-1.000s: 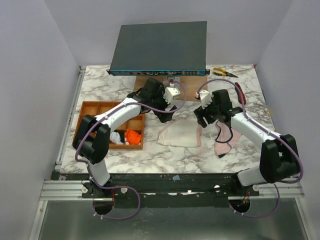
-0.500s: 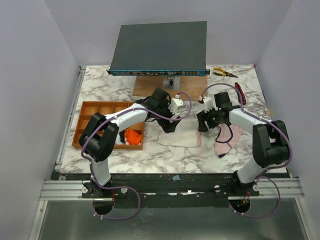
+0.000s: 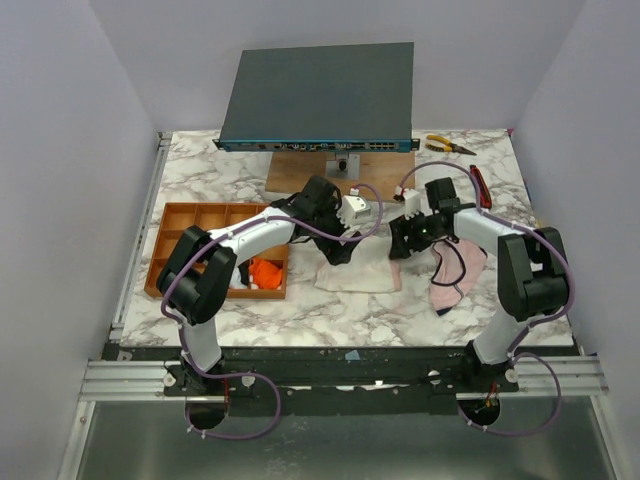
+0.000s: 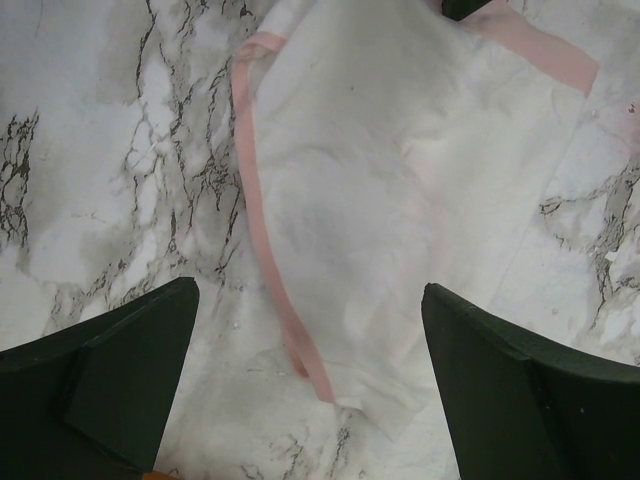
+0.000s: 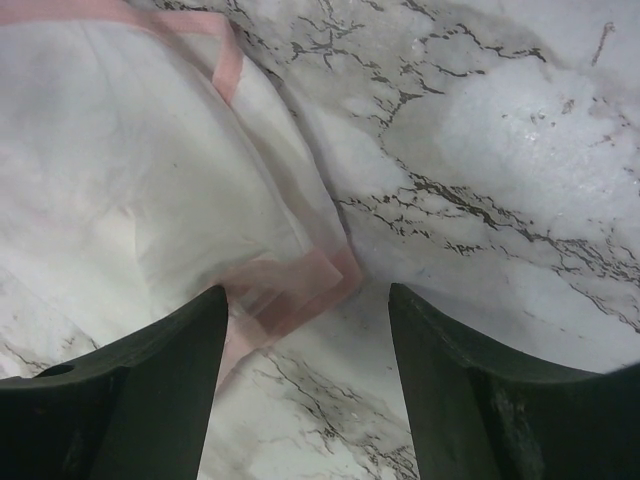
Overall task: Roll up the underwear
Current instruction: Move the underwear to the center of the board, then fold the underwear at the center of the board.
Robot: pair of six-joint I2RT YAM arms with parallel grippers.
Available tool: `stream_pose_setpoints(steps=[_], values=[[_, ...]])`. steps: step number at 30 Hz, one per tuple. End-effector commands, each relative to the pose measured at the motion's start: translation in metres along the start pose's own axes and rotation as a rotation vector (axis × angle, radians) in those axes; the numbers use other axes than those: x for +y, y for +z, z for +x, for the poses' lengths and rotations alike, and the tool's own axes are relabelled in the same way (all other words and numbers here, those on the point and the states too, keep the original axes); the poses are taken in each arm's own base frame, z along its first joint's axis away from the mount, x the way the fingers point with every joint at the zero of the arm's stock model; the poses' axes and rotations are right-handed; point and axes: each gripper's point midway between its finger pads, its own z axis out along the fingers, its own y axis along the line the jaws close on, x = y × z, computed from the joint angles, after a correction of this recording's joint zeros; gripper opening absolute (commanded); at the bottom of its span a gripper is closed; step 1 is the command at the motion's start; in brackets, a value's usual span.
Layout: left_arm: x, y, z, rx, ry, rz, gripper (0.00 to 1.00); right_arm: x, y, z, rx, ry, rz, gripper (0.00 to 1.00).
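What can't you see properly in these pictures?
Top view: the left arm covers part of the tray, hiding some compartments.
Top view: the left gripper and right gripper hide the white underwear's far edge.
Top view: the right arm lies over part of the pink underwear.
Wrist views: the white underwear runs off the picture edges.

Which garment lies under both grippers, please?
The cream one with pink edging; the dark-edged pink one lies to its right, the orange one in the tray.
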Motion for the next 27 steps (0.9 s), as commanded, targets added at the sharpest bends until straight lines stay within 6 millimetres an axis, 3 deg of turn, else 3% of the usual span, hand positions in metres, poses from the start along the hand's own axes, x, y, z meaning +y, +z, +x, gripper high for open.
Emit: stream_pose_setpoints(steps=[1,7,11,17,27], values=[[0.001,-0.009,-0.015,-0.042,0.029,-0.025,0.95,-0.002,-0.006,0.004,0.016,0.036,-0.021,0.69],[0.002,-0.010,-0.015,-0.042,0.034,-0.028,0.95,-0.032,-0.034,-0.001,-0.001,-0.003,0.087,0.68],[0.003,-0.007,-0.017,-0.043,0.026,-0.026,0.95,-0.026,-0.041,-0.008,-0.020,-0.023,0.064,0.68],[0.003,-0.002,-0.012,-0.032,0.007,-0.028,0.95,-0.013,-0.031,-0.018,-0.057,0.041,-0.035,0.68],[0.002,-0.002,-0.012,-0.039,0.002,-0.029,0.95,-0.015,-0.001,-0.007,-0.029,0.140,-0.094,0.67]])
